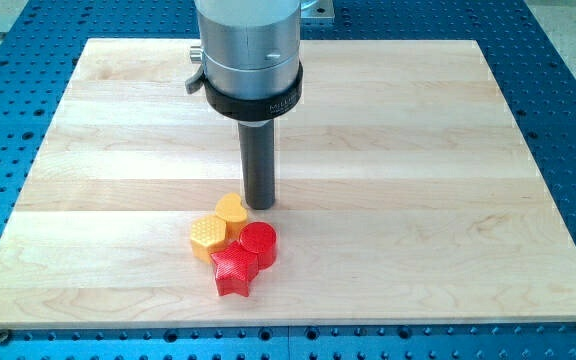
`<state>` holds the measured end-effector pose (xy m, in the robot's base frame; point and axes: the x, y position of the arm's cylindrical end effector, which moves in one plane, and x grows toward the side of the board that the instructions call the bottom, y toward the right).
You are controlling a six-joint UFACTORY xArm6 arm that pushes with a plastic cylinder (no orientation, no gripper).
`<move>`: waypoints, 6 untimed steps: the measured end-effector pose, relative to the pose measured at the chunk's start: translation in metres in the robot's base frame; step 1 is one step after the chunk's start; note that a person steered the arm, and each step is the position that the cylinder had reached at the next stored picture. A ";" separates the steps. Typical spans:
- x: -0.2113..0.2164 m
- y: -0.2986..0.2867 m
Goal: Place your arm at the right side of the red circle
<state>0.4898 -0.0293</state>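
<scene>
So, no jaws on this rig at all, nothing that could be open or closed or gripping, just a straight dark rod (259,165) hanging off a big silver cylinder (248,50). My tip (260,206) sat on the wooden board (418,180), a bit toward the view's left of the board's middle.

All four blocks were bunched in one tight cluster just below my tip. The red circle (259,243) lay almost straight toward the view's bottom from my tip, near it but with a small strip of bare wood between them, so not touching. My tip was above the circle in the view, not off to its right side.

The yellow heart (231,210) was just beside my tip on the view's left; whether they touched, I couldn't tell. The yellow hexagon (207,237) sat further to the lower left, pressed against the heart. The red star (234,271) was the farthest from my tip, down and slightly left, tucked against the circle and the hexagon.

Around the board was a blue table (568,80) covered in a grid of holes.
</scene>
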 end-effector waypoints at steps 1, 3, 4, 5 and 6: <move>0.000 0.000; 0.000 0.000; -0.007 0.008; -0.006 0.057; 0.010 0.099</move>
